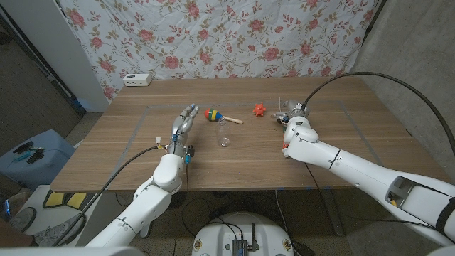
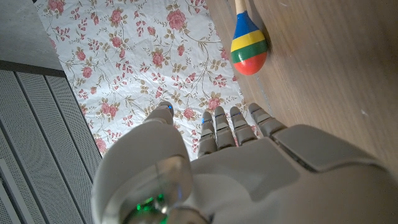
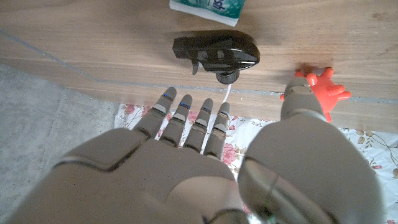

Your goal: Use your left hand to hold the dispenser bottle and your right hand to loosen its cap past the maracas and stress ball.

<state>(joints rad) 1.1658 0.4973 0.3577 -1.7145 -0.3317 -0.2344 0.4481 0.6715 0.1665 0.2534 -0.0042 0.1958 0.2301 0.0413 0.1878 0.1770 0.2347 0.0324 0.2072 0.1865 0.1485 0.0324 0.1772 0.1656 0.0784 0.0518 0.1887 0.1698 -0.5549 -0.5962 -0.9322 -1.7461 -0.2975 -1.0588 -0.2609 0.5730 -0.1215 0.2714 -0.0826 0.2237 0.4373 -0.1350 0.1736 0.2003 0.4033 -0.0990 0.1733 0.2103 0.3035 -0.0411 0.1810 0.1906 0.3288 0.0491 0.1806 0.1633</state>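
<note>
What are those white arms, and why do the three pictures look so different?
It is a robot with two arms and two hands, standing at a wooden table. One picture comes from a camera on its head, looking down. The other two come from cameras on its wrists, so they look turned around.

On the table lie a striped maraca, an orange spiky stress ball and a small clear bottle. The right wrist camera also sees a black sprayer cap with a thin tube lying near the stress ball.

The left hand and the right hand both have their fingers stretched out. They hold nothing.
</note>
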